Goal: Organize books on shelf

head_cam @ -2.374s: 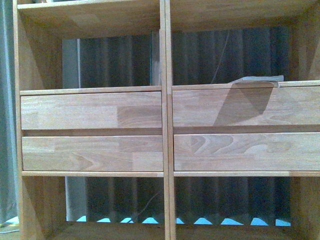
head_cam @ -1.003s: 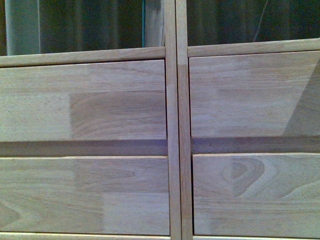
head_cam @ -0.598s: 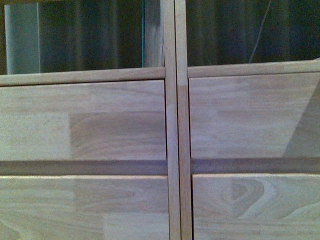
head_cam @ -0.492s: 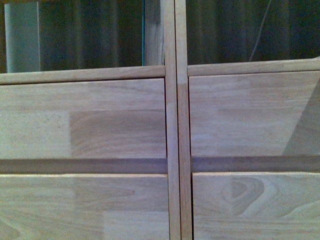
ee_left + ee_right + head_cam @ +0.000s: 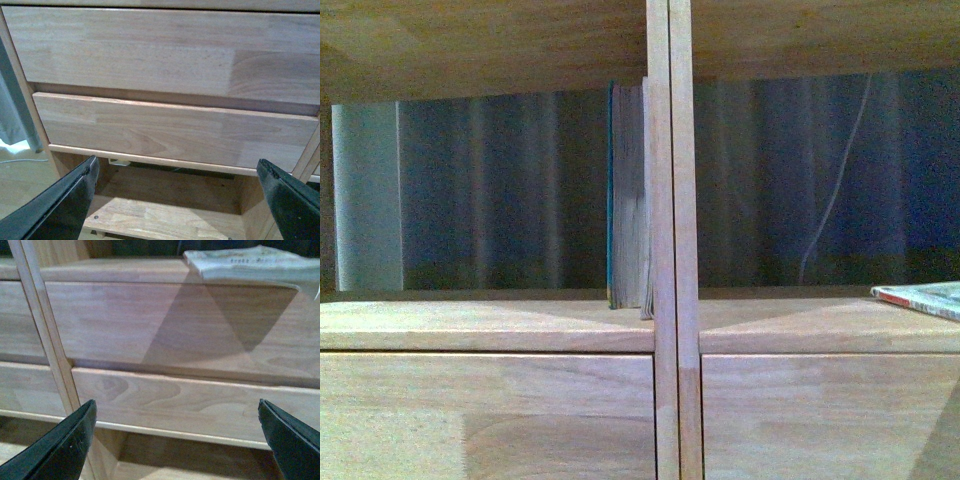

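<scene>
The shelf [image 5: 490, 325] pretty much filled all three views. The front camera sat level with a row of open compartments, with the tops of the drawer fronts [image 5: 490, 420] just below. The teal book [image 5: 623, 200] stood upright in the left compartment, tucked against the centre divider [image 5: 668, 200] with its page edges facing out. The thin paperback [image 5: 925, 297] was the unsorted one, lying flat in the right compartment at the far right edge of the front view.

My read: the robot was between grabs and lining up on that paperback. The next move looked like a job for the right arm: rise to that board, pinch the edge that sticks out, then stand the book upright. It's thin and probably floppy, so that overhang seemed the easiest way in.

On the views, the front camera showed neither arm, and it was the only one that showed the teal book. The right wrist view showed the paperback [image 5: 245, 262] poking past the board's front edge and casting a shadow on the drawer below. The right gripper [image 5: 176, 407] had its fingers spread wide and empty, lower than the book. The left gripper [image 5: 177, 167] was the same, wide apart and holding nothing, facing the left column's drawers with no book in sight.
</scene>
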